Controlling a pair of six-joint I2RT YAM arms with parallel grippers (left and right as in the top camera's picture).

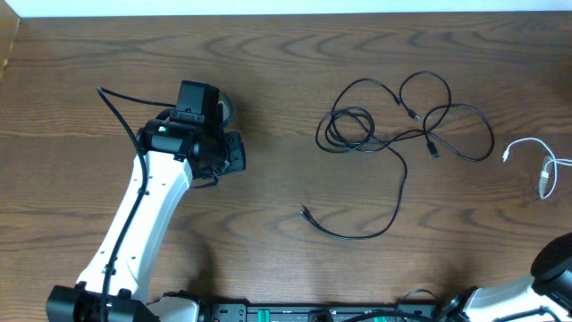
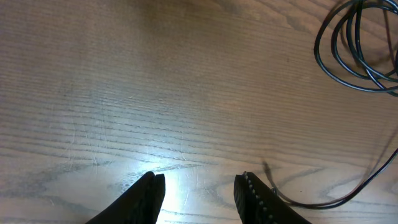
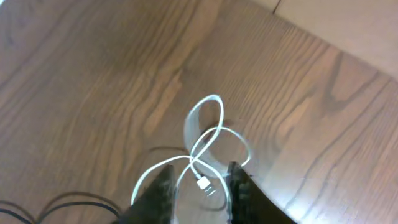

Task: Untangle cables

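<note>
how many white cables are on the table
1. The white cable lies near the right edge of the table, apart from the black cables, just ahead of the right gripper. Another could lie outside the frame.

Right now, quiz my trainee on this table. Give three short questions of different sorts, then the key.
1. True or false: the white cable is knotted into the black cables.
2. Which wrist view shows the white cable's plug between the fingers? A. left end effector B. right end effector
3. Fill in: the left end effector is open and holds ____.

Key
1. False. It lies apart from them, near the table's right edge.
2. B
3. nothing
</note>
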